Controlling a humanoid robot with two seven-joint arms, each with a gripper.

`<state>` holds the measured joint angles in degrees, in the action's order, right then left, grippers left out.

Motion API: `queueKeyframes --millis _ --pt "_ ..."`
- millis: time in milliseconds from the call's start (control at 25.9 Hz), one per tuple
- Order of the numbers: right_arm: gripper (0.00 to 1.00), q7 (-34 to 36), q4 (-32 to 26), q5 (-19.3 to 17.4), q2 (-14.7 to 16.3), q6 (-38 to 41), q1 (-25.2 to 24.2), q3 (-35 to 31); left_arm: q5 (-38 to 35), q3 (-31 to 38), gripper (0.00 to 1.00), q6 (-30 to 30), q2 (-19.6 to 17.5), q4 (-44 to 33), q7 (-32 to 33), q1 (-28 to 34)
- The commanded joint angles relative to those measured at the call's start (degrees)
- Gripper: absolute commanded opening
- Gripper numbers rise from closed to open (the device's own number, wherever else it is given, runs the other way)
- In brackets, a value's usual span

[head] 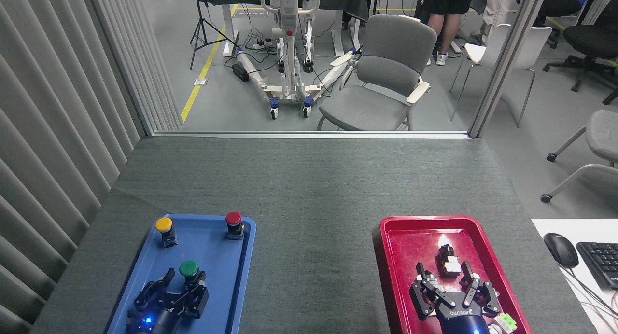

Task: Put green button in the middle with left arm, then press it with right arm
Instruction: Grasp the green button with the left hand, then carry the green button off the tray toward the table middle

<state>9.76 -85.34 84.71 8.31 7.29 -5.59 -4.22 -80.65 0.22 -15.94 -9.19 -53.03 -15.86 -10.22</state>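
From the head view, the green button stands upright in the near half of the blue tray, with the yellow-capped switch and the red-capped switch at the tray's far corners, well apart from it. The left gripper sits just on the near side of the button, fingers spread, one finger to its left and another touching or almost touching its black body on the right; the jaws are open and grip nothing. The right gripper hovers over the red tray, its fingers also spread, a small boxy part lying just beyond them. The middle of the table is bare cloth. The step in hand looks like the reach for the grasp; next, I'd judge, the fingers must close squarely on the body below the cap, then lift clear of the tray's rim.
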Motion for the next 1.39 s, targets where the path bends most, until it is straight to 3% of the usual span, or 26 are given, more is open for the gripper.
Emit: queueKeyframes --millis 0,116,309,579,734,927,1275,1352 --pt "1.0 0.0 0.0 0.02 -0.05 -0.17 -0.12 0.0 -0.39 -0.57 0.13 -1.63 -1.27 0.47 0.75 0.29" --pt "1.0 0.0 0.0 0.02 0.04 -0.08 0.14 0.0 -0.39 -0.66 0.0 -4.1 -3.12 0.03 0.48 0.29" --pt "1.0 0.0 0.09 -0.07 0.39 0.01 0.85 0.0 -0.39 -0.57 0.0 -11.21 -3.64 -0.94 0.22 -0.23" --pt "1.0 0.0 0.09 -0.07 0.12 -0.08 0.5 0.0 -0.39 -3.65 0.0 -12.01 -2.5 -7.97 0.31 -0.32" --pt "1.0 0.0 0.09 -0.07 -0.05 -0.17 0.41 0.0 -0.74 -10.51 0.0 -10.78 1.28 -7.71 0.75 -4.81" --pt "1.0 0.0 0.26 -0.07 0.04 -0.17 0.41 0.0 -5.4 -18.24 0.0 -7.17 7.69 1.7 1.1 -11.66" --pt "1.0 0.09 0.35 -0.07 -0.05 -0.08 0.5 0.09 -6.89 -25.71 0.0 -1.99 13.14 12.16 0.57 -14.39" --pt "1.0 0.09 0.53 -0.07 0.04 -0.08 0.5 0.09 -6.89 -26.77 0.04 -0.76 14.29 12.33 0.57 -14.39"
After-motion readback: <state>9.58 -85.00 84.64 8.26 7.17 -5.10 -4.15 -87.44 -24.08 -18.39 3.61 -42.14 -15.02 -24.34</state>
